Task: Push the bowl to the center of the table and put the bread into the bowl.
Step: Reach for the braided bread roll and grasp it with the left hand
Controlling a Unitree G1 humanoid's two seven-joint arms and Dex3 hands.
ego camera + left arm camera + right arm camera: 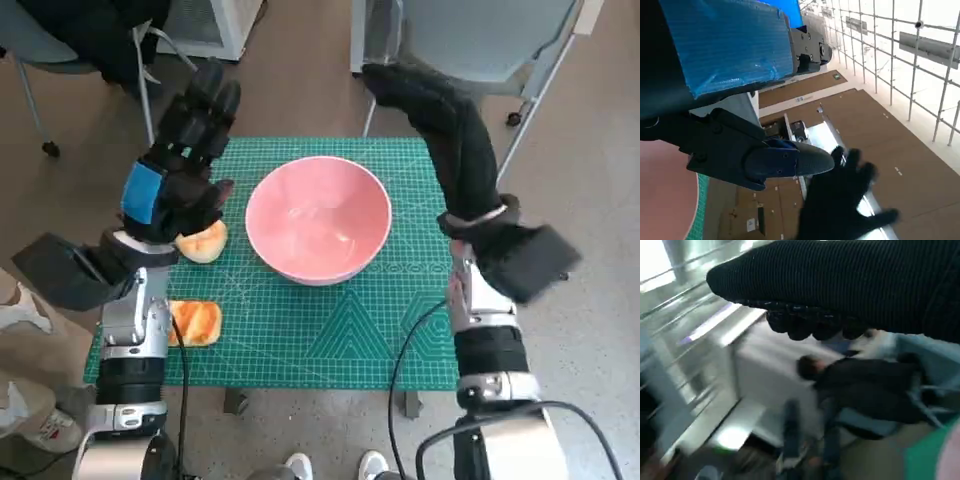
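Bowl, pink, glossy and round, sits mid-table on the green cutting mat; two golden bread pieces lie left of it. Both hands, left and right, are raised, fingers extended, holding nothing.

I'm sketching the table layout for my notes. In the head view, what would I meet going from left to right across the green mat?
Toasted bread slice at the mat's left edge → pale bread piece, partly under the blue-taped black left hand → round pink bowl mid-mat → black-gloved right hand over the green cutting mat's right side.
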